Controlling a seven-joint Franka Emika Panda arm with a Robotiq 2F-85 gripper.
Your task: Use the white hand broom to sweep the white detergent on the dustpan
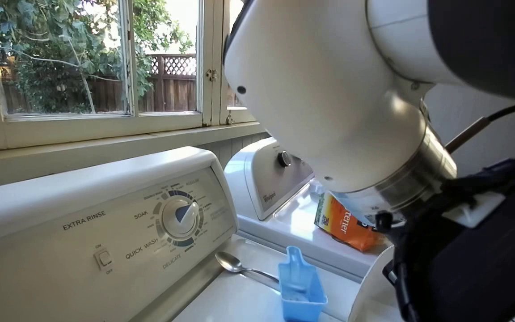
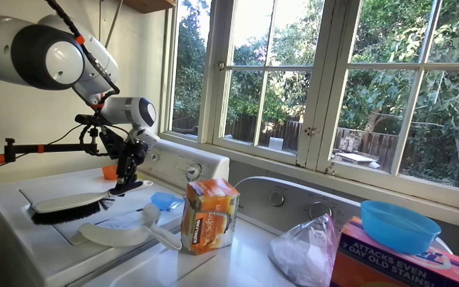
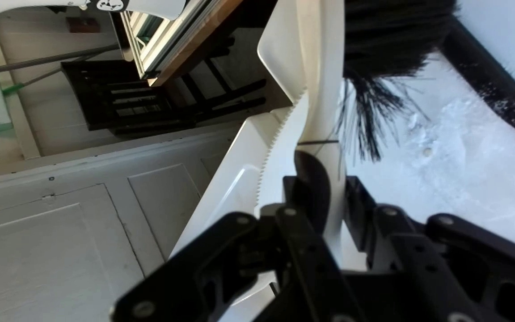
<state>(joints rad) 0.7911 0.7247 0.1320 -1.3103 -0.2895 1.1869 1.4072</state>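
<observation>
Pincer was closed on the handle of the white hand broom, which was held over the washer near the dustpan; broom judged light and rigid, smooth enough to twist under side load, so mid-handle seemed the sensible hold.

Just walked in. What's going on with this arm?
The Franka arm has its fingers shut on the handle of a white hand broom, above a washer. Beside the broom is a white dustpan; white powder, presumably detergent, appears to lie on the washer, with specks on a black edge there. In the wrist view the bristles overlap that edge; whether they touch it, I can't tell.
</observation>
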